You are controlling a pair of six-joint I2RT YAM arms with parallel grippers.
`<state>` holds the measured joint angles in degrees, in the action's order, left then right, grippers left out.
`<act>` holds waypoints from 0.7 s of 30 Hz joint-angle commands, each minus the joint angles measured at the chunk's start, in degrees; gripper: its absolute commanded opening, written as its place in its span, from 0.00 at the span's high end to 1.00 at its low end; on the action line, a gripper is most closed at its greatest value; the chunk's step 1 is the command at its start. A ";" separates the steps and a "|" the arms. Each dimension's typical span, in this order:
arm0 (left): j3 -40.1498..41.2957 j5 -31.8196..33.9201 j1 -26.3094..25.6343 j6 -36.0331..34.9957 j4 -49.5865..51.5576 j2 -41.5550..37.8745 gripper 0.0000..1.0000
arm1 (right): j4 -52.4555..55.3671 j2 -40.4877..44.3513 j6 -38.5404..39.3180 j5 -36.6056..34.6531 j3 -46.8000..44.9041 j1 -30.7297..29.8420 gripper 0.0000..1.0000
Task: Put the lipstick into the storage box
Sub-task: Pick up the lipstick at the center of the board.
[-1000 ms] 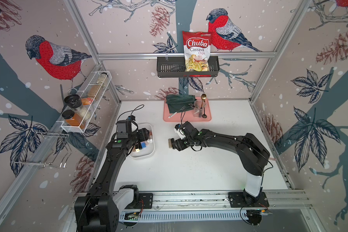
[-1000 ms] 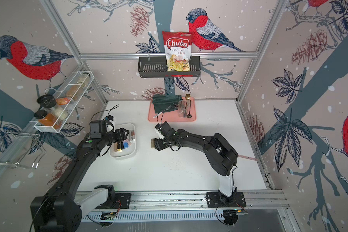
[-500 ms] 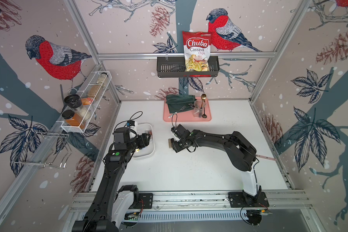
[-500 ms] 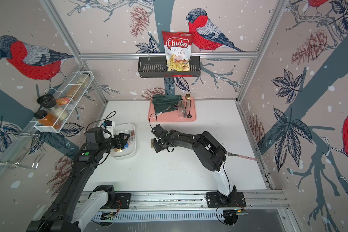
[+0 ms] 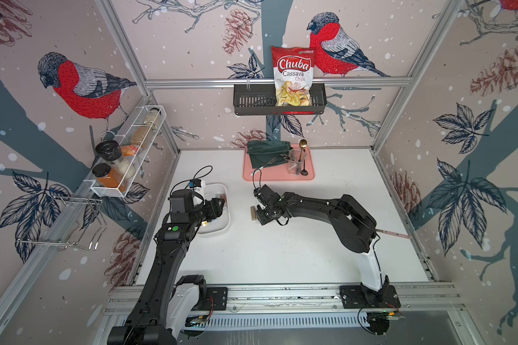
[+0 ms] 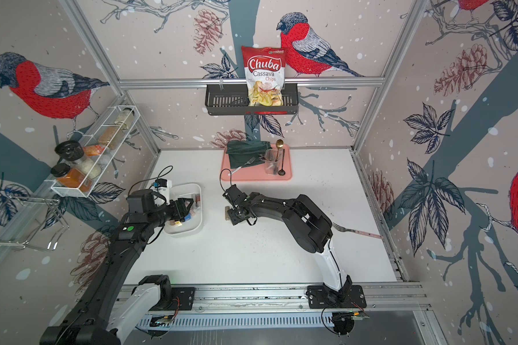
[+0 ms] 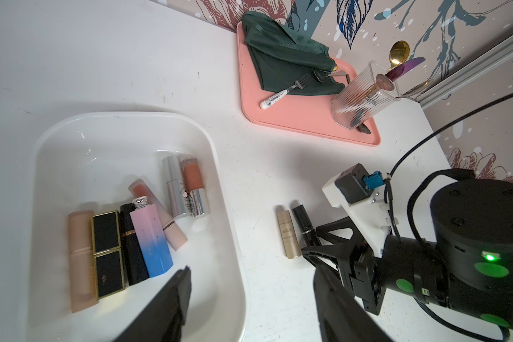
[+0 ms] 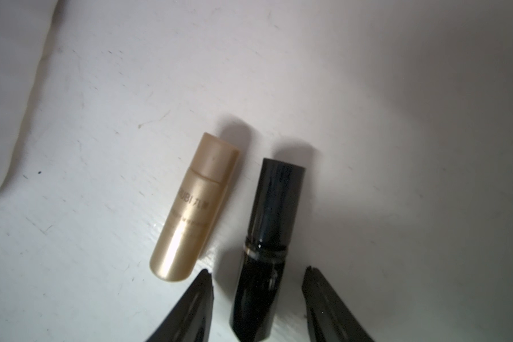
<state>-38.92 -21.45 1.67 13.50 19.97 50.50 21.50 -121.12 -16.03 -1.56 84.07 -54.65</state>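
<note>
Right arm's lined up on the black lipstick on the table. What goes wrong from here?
1. The gold tube lies close beside the black lipstick, and one of the right fingers stands at the tube's end; closing may nudge it.
2. The fingers straddle the lipstick near one end, so it might pivot when lifted.
3. The left fingers hover open over the storage box, likely in the drop path.

Gold lipstick [image 7: 289,235] and black lipstick [image 7: 305,226] lie flat, side by side, beside the white storage box [image 7: 95,165].
</note>
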 commanded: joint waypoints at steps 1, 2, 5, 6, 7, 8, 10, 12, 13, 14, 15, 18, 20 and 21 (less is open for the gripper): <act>0.09 -0.87 0.04 -0.84 -2.27 0.04 0.30 | 2.32 -0.65 0.22 -1.76 0.03 0.33 0.54; 0.10 -0.81 0.06 -0.81 -2.21 -0.01 0.30 | 2.41 -0.70 0.15 -1.84 0.02 0.29 0.56; 0.02 -0.78 0.04 -0.83 -2.21 -0.01 0.30 | 2.56 -0.44 0.03 -2.40 -0.23 0.47 0.65; 0.05 -0.74 0.07 -0.68 -2.12 -0.10 0.30 | 2.59 -0.35 0.04 -2.74 -0.43 0.44 0.67; 0.00 -0.65 0.06 -0.69 -2.08 -0.26 0.30 | 2.57 -0.19 0.13 -2.99 -0.61 0.50 0.68; -0.02 -0.52 0.06 -0.66 -2.12 -0.39 0.30 | 2.66 -0.09 0.19 -3.31 -0.82 0.61 0.70; -0.06 -0.35 0.08 -0.68 -1.95 -0.87 0.30 | 2.67 0.27 0.37 -3.72 -1.27 0.89 0.72; -0.04 -0.17 0.02 -0.53 -1.92 -1.25 0.30 | 2.50 0.85 0.78 -4.46 -1.81 1.11 0.74; 0.04 -0.15 0.08 -0.40 -1.86 -1.30 0.30 | 2.33 1.27 0.96 -4.79 -2.04 1.21 0.76; 0.03 -0.30 0.01 -0.30 -1.88 -1.28 0.30 | 2.08 1.71 1.23 -4.89 -2.31 1.35 0.76; -0.02 -0.41 0.07 -0.22 -1.86 -1.21 0.30 | 1.82 2.30 1.43 -4.92 -2.56 1.47 0.77; -0.08 -0.89 0.06 0.12 -1.93 -0.95 0.30 | 0.65 3.93 2.20 -3.72 -3.28 1.98 0.79; -0.17 -1.60 0.01 0.55 -1.93 -0.80 0.30 | -0.75 5.45 2.28 -1.26 -4.18 2.51 0.80; -0.22 -2.04 0.03 0.88 -2.19 -0.92 0.30 | -1.49 6.37 2.12 0.29 -4.66 3.03 0.80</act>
<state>-38.92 -22.04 1.67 13.63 19.97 49.60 21.56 -116.86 -14.76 -4.27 80.16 -52.25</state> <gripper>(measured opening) 0.701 0.259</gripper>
